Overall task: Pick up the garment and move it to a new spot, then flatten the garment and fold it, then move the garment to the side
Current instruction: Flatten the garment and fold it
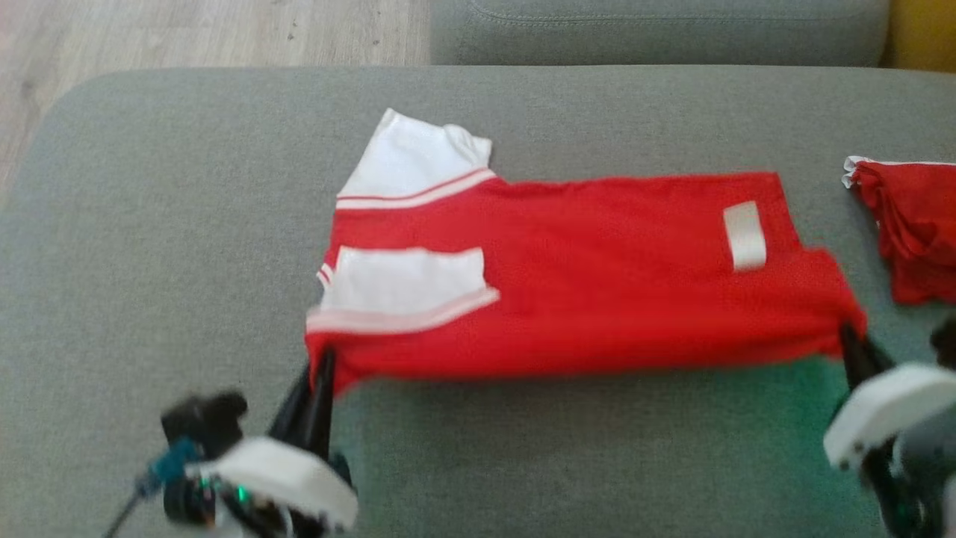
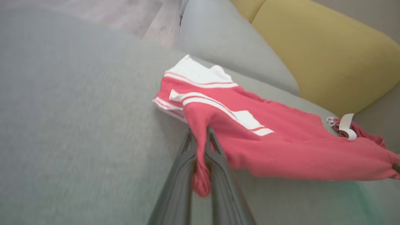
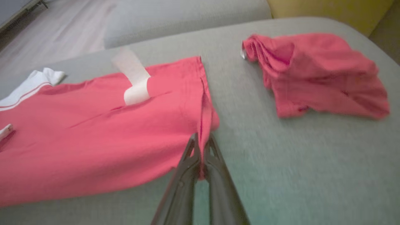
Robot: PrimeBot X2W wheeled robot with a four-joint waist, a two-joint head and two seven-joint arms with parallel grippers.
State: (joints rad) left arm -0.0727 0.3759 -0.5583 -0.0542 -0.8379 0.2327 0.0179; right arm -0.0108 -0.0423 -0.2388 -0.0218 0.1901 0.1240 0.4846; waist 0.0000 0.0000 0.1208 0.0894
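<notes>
The garment [image 1: 582, 269] is a red shirt with white striped sleeves, spread across the grey cushion [image 1: 187, 224] with its near edge lifted. My left gripper [image 1: 323, 359] is shut on the near left corner, and red cloth [image 2: 200, 175] is bunched between its fingers [image 2: 179, 178] in the left wrist view. At the near right corner, by the hem, my right gripper [image 1: 848, 332] is shut on the garment [image 3: 109, 125]; the right wrist view has the fabric edge pinched at the tips of that gripper [image 3: 201, 140]. A white label [image 1: 745, 234] lies near the hem.
A second red garment [image 1: 911, 224] lies crumpled at the cushion's right edge, close to my right gripper [image 3: 315, 75]. A grey cushion back [image 1: 657, 30] and a yellow cushion [image 2: 328, 53] stand behind. Wooden floor [image 1: 187, 33] lies at the far left.
</notes>
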